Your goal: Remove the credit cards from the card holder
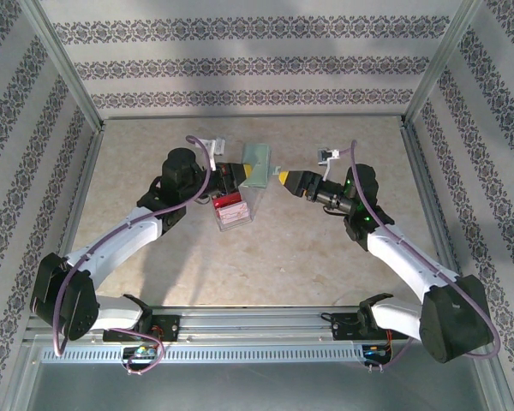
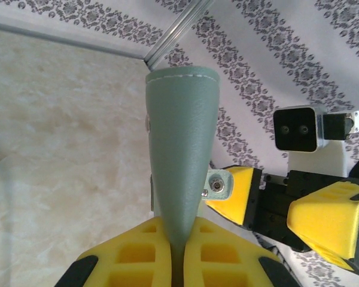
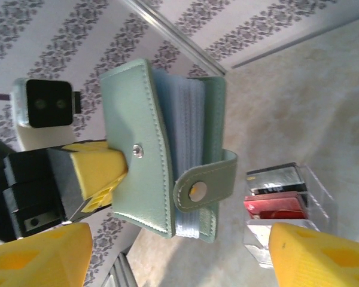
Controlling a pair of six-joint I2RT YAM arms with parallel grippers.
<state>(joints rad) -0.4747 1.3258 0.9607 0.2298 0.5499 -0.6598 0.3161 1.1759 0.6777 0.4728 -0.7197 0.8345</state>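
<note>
Our left gripper [image 2: 178, 239] has its yellow fingers [image 2: 137, 254] clenched hard on the bottom edge of the card holder [image 2: 179, 149]. The teal panel sticks out of the pinch, off the table [image 1: 325, 257]. Our right gripper [image 1: 285, 180] is spread wide and grasping nothing, with its tips just off the holder at about 3 o'clock in the top view.

From the right wrist, the snap strap [image 3: 203, 186] is off its stud [image 3: 137, 150], and clear sleeves [image 3: 188, 113] fan out between the two panels. We can't tell if anything's in them.

Further out, the clear tray [image 1: 236, 221] sits on the table at roughly 7 o'clock of the holder. A reddish card [image 3: 274, 206] and a dark card [image 3: 272, 178] are stacked on edge inside it.
</note>
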